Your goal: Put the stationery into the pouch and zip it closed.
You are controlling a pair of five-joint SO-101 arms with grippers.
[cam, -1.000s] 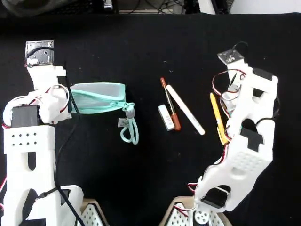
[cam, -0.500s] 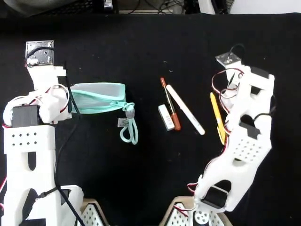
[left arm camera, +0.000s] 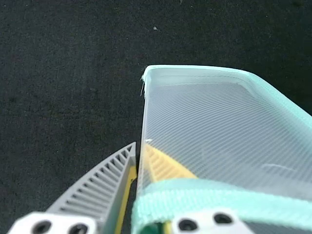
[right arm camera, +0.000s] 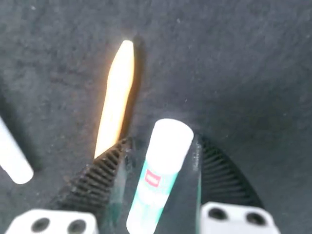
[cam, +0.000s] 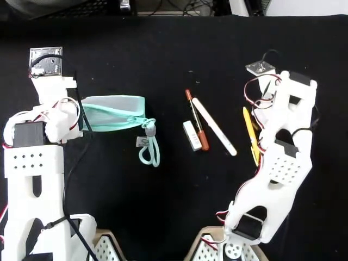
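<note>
High view: over the last second the right arm has straightened and its wrist has edged slightly toward the pouch. The pouch, the white pen and the yellow pen have not moved (so the carry has probably not begun). Right wrist view shows what the arm hides from above: the right gripper is open around a glue stick, well apart from the pouch. Left wrist view shows the left gripper pinched narrowly on the pouch's edge, one finger inside the mesh.
</note>
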